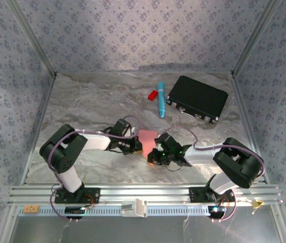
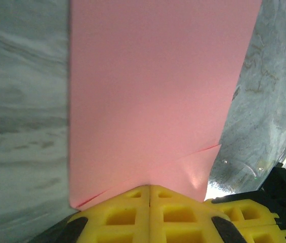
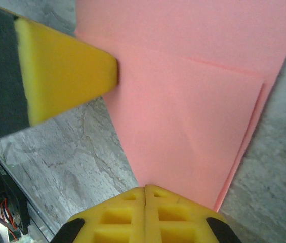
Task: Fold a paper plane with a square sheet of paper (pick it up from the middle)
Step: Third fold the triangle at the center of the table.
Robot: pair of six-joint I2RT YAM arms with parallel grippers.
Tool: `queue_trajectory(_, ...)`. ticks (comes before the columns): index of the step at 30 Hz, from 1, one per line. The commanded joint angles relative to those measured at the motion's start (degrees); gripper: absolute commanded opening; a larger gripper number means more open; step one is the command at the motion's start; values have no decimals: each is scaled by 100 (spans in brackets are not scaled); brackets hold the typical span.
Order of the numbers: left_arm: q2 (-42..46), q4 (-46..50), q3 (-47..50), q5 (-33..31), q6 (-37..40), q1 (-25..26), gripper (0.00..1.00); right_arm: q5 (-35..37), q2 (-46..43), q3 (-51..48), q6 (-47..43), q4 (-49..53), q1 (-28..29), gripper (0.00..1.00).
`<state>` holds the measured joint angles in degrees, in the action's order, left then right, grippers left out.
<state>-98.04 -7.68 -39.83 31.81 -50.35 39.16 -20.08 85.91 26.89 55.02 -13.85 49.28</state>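
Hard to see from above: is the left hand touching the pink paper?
Touching. Left wrist view: the left hand pinches the pink paper at its edge.

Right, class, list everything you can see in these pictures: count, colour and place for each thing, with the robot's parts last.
paper sheet: one, pink, partly folded, mid-table
pen: one, blue, far side, left of the case
plastic piece: one, red, just left of the pen
case: one, black, far right
table: one, grey marble
walls: three, patterned grey-blue
rail: one, silver, near edge
arms: two, black and white, left arm, right arm
left fingers: yellow, shut on the paper sheet
right fingers: yellow, shut on the paper sheet
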Motion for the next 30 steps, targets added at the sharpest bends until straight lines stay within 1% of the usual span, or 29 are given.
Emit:
queue_trajectory(1, -32, 453, -56, -437, 242, -279, 0, 232, 178, -293, -115, 901, 57, 0)
queue_trajectory(10, 77, 1005, -256, -561, 420, -694, 0, 154, 93, -290, -245, 936, 52, 0)
queue_trajectory(14, 266, 1208, -387, -544, 425, -705, 0, 65, 64, -237, -412, 1046, 14, 0)
queue_trajectory(20, 740, 1329, -437, -487, 418, -681, 3, -74, 58, -138, -655, 1213, -96, 0)
queue_trajectory(22, 869, 1324, -427, -468, 414, -623, 4, -112, 60, -117, -701, 1255, -138, 0)
queue_trajectory(25, 942, 1119, -407, -338, 452, -390, 5, -128, 55, -62, -759, 1301, -194, 0)
queue_trajectory(30, 611, 824, -407, -212, 417, -17, 5, -167, 57, -26, -801, 1306, -231, 0)
